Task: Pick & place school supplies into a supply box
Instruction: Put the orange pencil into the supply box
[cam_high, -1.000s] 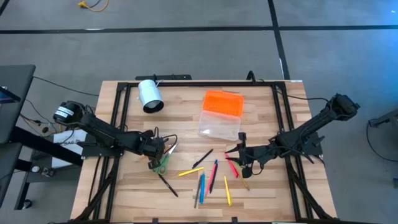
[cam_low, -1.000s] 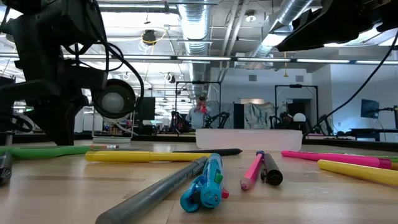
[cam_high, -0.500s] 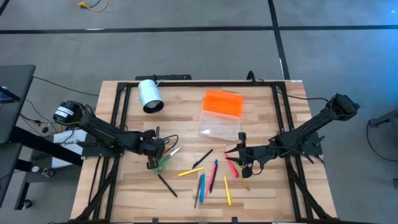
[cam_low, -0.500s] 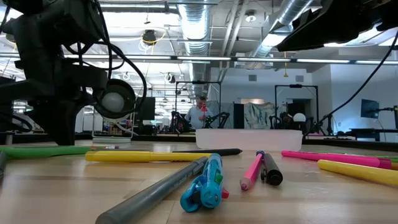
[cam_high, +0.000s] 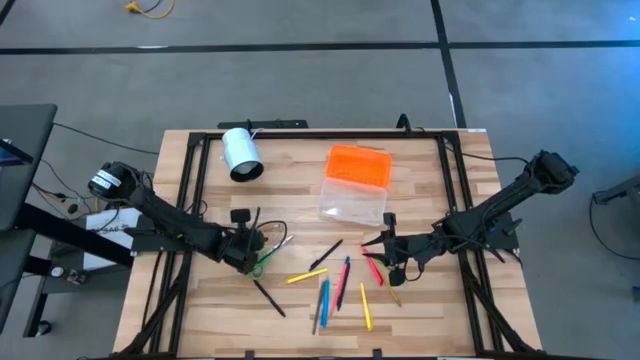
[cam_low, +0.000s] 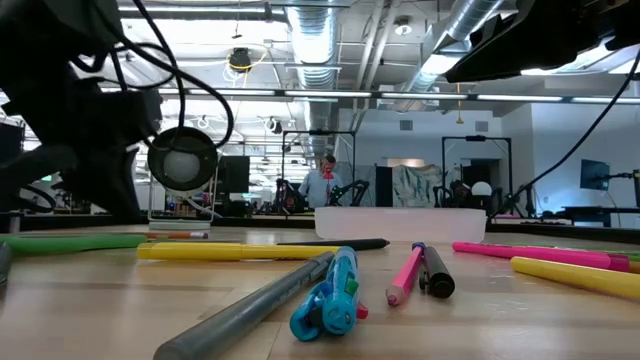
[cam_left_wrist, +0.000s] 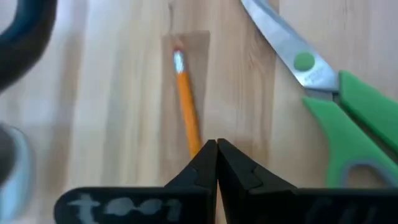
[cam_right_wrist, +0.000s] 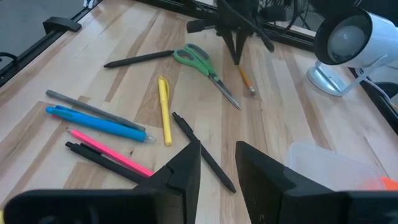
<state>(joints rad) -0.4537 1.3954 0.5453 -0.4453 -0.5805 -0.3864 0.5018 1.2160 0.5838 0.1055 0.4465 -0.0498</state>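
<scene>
- Overhead view: two dark arms are reaching in over a wooden worktop (cam_high: 220, 300). The left pincer (cam_high: 250, 256) is sitting low beside the green-handled scissors (cam_high: 266, 258). The right pincer (cam_high: 385, 252) is hovering near a red pen (cam_high: 373, 266). A clear box (cam_high: 353, 203) with its orange lid (cam_high: 359, 166) open behind it is lying toward the back of the worktop, well apart from the loose pens. A white cylinder (cam_high: 240, 153) is lying at the back left.
- Worktop-level view: a yellow pen (cam_low: 240, 252), a blue pen (cam_low: 330, 296), a grey pencil (cam_low: 245, 310) and a pink pencil (cam_low: 406, 274) are lying in the foreground, with the box (cam_low: 400, 222) behind them. A person (cam_low: 322, 184) is standing far back in the room.
- Left wrist view: the left pincer's fingers (cam_left_wrist: 200, 168) are pressing together at their tips over an orange pencil (cam_left_wrist: 185, 99), with the scissors (cam_left_wrist: 323, 93) just beside it.
- Right wrist view: the right pincer (cam_right_wrist: 216, 158) is standing with its fingers apart, holding nothing, above a black pen (cam_right_wrist: 202, 151); the scissors (cam_right_wrist: 205, 65) and the left pincer (cam_right_wrist: 237, 50) are showing farther off.
</scene>
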